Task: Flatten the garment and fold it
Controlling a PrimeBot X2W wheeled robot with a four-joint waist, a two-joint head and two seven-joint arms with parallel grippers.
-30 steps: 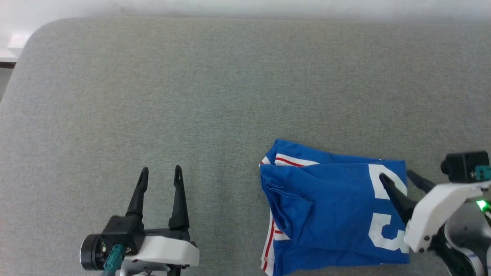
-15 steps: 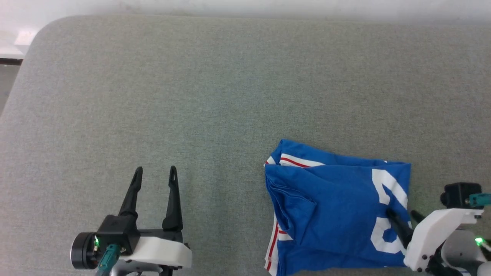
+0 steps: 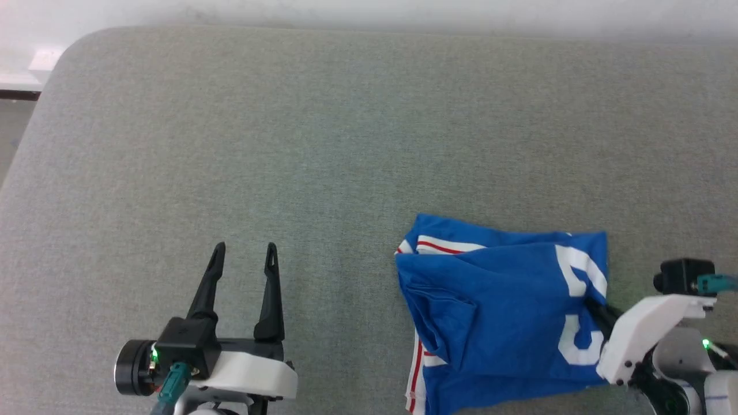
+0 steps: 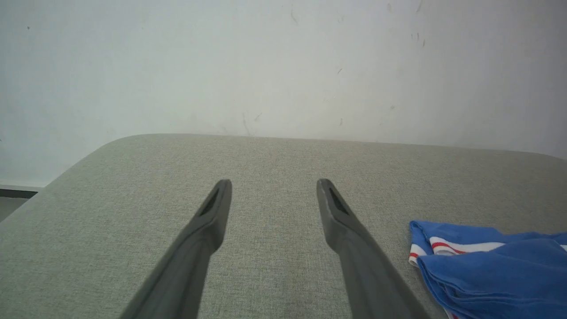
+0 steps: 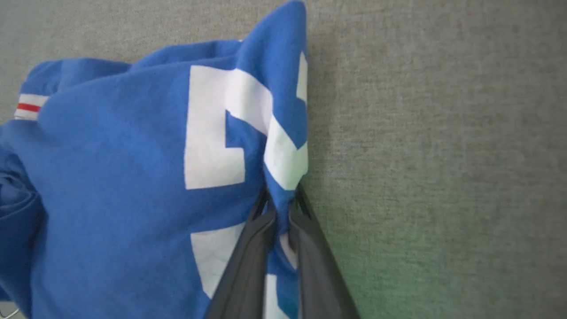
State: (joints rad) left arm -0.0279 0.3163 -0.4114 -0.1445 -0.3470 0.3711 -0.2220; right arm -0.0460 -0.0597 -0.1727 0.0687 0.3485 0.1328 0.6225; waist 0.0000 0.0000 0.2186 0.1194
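The garment is a royal-blue shirt with white lettering and red-and-white trim, lying folded in a bundle at the lower right of the grey surface. My right gripper is shut on the garment's right edge, and in the right wrist view its two dark fingers pinch a bunched fold of blue and white cloth. My left gripper stands open at the lower left, well apart from the shirt, with nothing between its fingers. The shirt's striped corner shows at the right of the left wrist view.
The grey padded surface spreads wide to the left and beyond the shirt, with a rounded far-left corner. A pale wall rises behind it. A strip of floor and skirting shows past the left edge.
My right gripper has closed on the shirt's right edge, bunching the cloth there and pulling the lettering into a crease. The head view has shifted slightly. The left gripper stays open.
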